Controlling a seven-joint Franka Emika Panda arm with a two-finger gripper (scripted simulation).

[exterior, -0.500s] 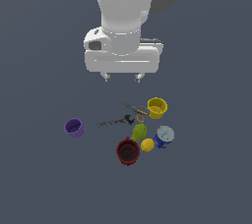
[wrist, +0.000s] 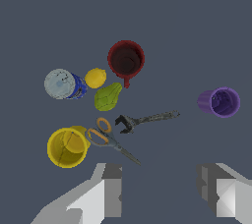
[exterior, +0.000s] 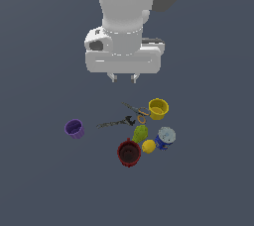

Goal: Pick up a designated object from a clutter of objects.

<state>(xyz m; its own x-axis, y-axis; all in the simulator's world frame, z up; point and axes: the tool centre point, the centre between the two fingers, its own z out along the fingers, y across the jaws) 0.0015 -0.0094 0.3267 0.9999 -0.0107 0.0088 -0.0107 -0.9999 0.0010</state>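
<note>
The red mug (exterior: pixel 129 152) stands upright on the dark counter (exterior: pixel 44 180), mouth up, at the near edge of the clutter in the exterior view. Its small handle shows in the wrist view, pointing toward the green fruit (exterior: pixel 140 133). The yellow lemon (exterior: pixel 148 146) sits just beside the mug's rim, and the blue-white can (exterior: pixel 165 138) lies just beyond the lemon. On the mug's other sides the counter is bare, which I judge leaves room for one finger to come down outside the wall there.

My claw (exterior: pixel 123 77) hangs high above the pile, fingers pointing straight down, spread wide and holding nothing. In the wrist view the two fingertips (wrist: pixel 112 188) stand well apart with only counter between them. I am not over the mug; I sit above the far part of the clutter, nearer the scissors (exterior: pixel 137 111) and the dark wrench (exterior: pixel 116 122). So the job is at its approach stage, as I read it: I need to travel across toward the mug and then descend.

The yellow cup (exterior: pixel 158 108) stands upright next to the scissors' orange handles, and the purple cup (exterior: pixel 75 129) sits alone, well apart toward the exterior view's left. Neither is my target. My worry is the lemon and the fruit crowding the mug's handle side; a finger dropping there would likely knock them, so a grip across the rim and wall from the open side looks safer.
</note>
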